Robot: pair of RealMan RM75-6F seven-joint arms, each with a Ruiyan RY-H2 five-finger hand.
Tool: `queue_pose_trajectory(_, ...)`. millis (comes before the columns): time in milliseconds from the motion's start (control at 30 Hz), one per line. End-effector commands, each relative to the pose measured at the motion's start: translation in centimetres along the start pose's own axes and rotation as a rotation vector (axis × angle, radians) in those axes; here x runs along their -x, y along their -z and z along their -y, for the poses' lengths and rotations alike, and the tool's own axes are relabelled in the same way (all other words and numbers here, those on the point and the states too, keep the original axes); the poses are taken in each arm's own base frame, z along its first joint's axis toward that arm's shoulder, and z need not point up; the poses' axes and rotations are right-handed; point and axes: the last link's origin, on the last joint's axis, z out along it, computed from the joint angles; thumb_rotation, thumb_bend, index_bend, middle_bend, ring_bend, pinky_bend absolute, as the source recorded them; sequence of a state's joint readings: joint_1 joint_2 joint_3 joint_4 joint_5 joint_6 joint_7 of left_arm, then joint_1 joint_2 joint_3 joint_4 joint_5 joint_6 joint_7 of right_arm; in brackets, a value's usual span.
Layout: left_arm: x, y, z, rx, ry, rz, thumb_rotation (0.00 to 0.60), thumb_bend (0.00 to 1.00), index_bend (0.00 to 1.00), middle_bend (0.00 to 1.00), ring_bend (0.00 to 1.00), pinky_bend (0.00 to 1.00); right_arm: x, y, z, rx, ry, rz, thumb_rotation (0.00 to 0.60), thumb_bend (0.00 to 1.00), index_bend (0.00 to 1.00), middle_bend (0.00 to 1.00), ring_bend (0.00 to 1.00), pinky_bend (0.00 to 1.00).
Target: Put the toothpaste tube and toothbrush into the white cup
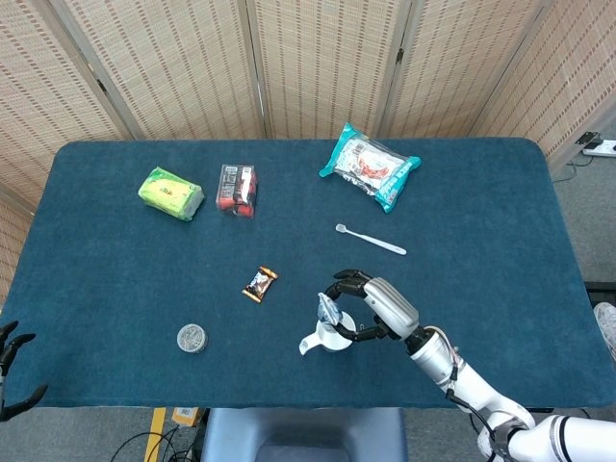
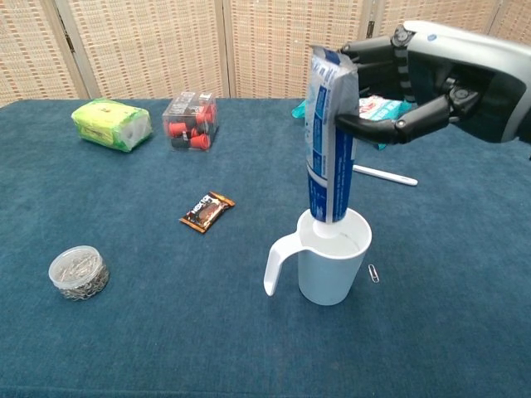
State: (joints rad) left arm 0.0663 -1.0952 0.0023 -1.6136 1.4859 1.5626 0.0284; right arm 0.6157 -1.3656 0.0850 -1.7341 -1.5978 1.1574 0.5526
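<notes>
My right hand (image 2: 436, 79) (image 1: 377, 306) grips the blue toothpaste tube (image 2: 328, 145) near its upper end and holds it upright, cap down. The cap sits just inside the mouth of the white cup (image 2: 330, 264) (image 1: 325, 341), which stands near the table's front edge with its handle to the left. The white toothbrush (image 2: 384, 173) (image 1: 371, 240) lies flat on the blue cloth behind the cup. My left hand (image 1: 12, 368) shows only at the head view's lower left corner, off the table, fingers spread and holding nothing.
A chocolate bar (image 2: 207, 211) lies left of the cup. A round tin of paper clips (image 2: 78, 271) sits front left. A green packet (image 2: 111, 123), a clear box of red items (image 2: 190, 121) and a teal snack bag (image 1: 370, 165) stand further back. A paper clip (image 2: 373, 272) lies right of the cup.
</notes>
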Motion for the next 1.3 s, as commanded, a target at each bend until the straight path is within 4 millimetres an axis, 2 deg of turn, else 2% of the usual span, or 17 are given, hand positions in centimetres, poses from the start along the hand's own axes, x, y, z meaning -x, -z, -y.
queue_pose_trajectory(33, 0.0, 0.0, 0.0, 0.0, -0.001, 0.001, 0.6, 0.25, 0.25, 0.11, 0.1, 0.15, 0.8, 0.1, -0.9, 0.028, -0.024, 0.021, 0.6, 0.33, 0.7, 0.62, 0.41, 0.22)
queue_pose_trajectory(500, 0.5, -0.1, 0.1, -0.003, 0.004, 0.014, 0.6, 0.25, 0.25, 0.11, 0.1, 0.15, 2.2, 0.1, -3.6, 0.048, -0.054, 0.061, 0.6, 0.3, 0.7, 0.56, 0.41, 0.22)
queue_pose_trajectory(700, 0.6, 0.0, 0.2, -0.005, 0.004, 0.017, 0.6, 0.25, 0.25, 0.11, 0.1, 0.15, 3.1, 0.0, -4.8, 0.058, -0.037, 0.101, 0.6, 0.28, 0.67, 0.51, 0.36, 0.22)
queue_pose_trajectory(833, 0.6, 0.0, 0.3, -0.006, 0.005, 0.017, 0.6, 0.25, 0.25, 0.11, 0.1, 0.15, 3.6, 0.0, -5.2, 0.055, -0.024, 0.134, 0.6, 0.25, 0.57, 0.46, 0.31, 0.22)
queue_pose_trajectory(1000, 0.7, 0.0, 0.4, -0.008, 0.006, 0.019, 0.6, 0.25, 0.25, 0.11, 0.1, 0.15, 3.5, 0.3, -5.2, 0.041, -0.012, 0.15, 0.6, 0.21, 0.32, 0.33, 0.2, 0.17)
queue_pose_trajectory(1133, 0.7, 0.0, 0.4, -0.007, 0.006, 0.019, 0.6, 0.25, 0.25, 0.11, 0.1, 0.15, 2.9, 0.6, -5.0, 0.023, 0.0, 0.137, 0.6, 0.2, 0.18, 0.26, 0.14, 0.15)
queue_pose_trajectory(1300, 0.6, 0.0, 0.3, -0.003, 0.005, 0.016, 0.6, 0.25, 0.25, 0.11, 0.1, 0.15, 1.6, 1.2, -4.4, 0.0, 0.033, 0.102, 0.6, 0.2, 0.14, 0.25, 0.13, 0.14)
